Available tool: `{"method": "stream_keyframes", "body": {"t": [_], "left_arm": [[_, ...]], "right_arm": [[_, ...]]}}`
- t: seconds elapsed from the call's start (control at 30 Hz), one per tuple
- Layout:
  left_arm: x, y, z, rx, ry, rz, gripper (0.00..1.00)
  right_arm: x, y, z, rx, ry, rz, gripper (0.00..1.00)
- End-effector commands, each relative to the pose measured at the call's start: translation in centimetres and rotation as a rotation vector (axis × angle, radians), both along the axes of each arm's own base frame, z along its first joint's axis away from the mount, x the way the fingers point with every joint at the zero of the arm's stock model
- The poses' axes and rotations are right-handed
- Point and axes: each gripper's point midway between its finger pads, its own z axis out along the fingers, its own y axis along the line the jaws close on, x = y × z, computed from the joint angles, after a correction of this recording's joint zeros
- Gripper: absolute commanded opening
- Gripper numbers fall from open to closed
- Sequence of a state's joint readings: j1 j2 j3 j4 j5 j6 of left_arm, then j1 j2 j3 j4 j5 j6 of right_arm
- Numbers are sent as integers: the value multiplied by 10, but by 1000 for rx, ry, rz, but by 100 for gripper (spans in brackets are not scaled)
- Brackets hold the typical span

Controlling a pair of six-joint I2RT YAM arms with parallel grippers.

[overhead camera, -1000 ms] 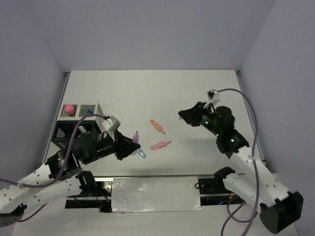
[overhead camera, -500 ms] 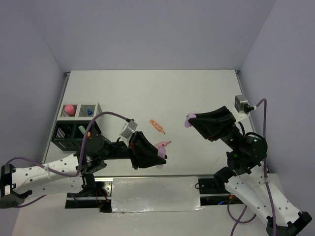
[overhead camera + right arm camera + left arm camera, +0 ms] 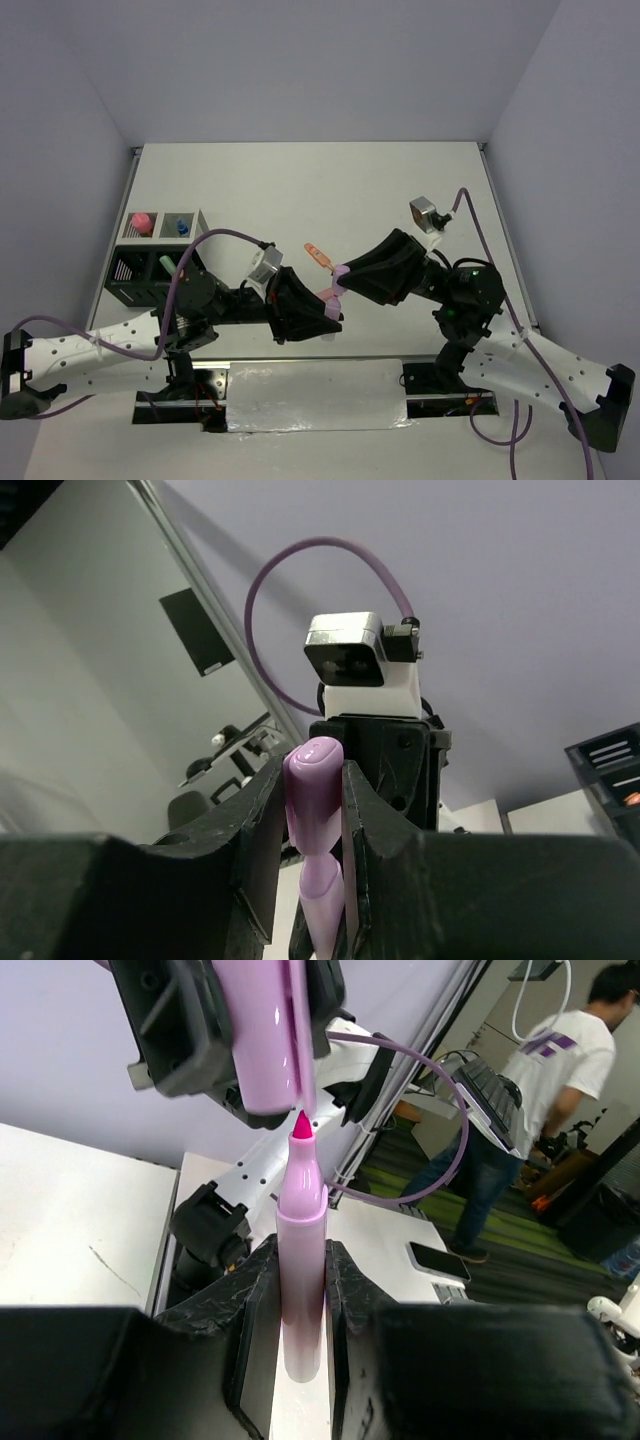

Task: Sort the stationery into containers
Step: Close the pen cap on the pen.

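A purple highlighter pen [image 3: 300, 1220] with a bare pink tip stands upright between my left gripper's [image 3: 302, 1252] jaws, which are shut on its barrel. Its purple cap [image 3: 265, 1030] hangs just above the tip, mouth down, gripped by my right gripper [image 3: 313, 775]. In the right wrist view the cap [image 3: 315, 780] sits between the jaws with the pen barrel [image 3: 322, 910] below it. From the top camera, the left gripper [image 3: 330, 310] and right gripper [image 3: 345, 276] meet nose to nose above the table's near middle. The containers [image 3: 160, 255] stand at the left.
An orange pen [image 3: 318, 256] lies on the white table [image 3: 300, 190] just behind the meeting grippers. A pink pen [image 3: 325, 294] is partly hidden under them. The organizer holds a pink-capped item [image 3: 141, 220], a blue one [image 3: 181, 228] and a green one [image 3: 166, 263].
My right gripper has swung left and up with the cap until it faces the left gripper. The left gripper moved right to the near middle early on, then held still.
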State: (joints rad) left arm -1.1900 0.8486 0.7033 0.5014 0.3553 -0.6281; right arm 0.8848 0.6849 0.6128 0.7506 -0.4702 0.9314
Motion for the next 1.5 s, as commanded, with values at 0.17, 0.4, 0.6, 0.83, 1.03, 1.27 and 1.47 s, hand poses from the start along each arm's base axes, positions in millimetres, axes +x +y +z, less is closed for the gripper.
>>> {"method": "stream_keyframes", "body": {"t": [0.17,0.4,0.6,0.83,1.03,1.27,1.47], "left_arm": [[-4,6,26,-84,-54,-1,0],[-5,18,31,-110,-73,19,0],[-2,22,34,-103,-77,47,0],[0,22,36,-103,-81,58,0],[0,26,41,-114,-90,73,0],[2,31,44,-131,-104,91,0],[2,33,51,-141,-123,103,0]], "right_arm": [[-14,4,32,86,-90,24,0],[-14,5,22,80,-95,22,0],[-19,11,20,73,-103,71,0],[-24,25,15,39,-117,111,1],[-28,24,10,44,-143,122,2],[-42,28,5,34,-184,215,4],[-43,34,-1,18,-185,219,13]]}}
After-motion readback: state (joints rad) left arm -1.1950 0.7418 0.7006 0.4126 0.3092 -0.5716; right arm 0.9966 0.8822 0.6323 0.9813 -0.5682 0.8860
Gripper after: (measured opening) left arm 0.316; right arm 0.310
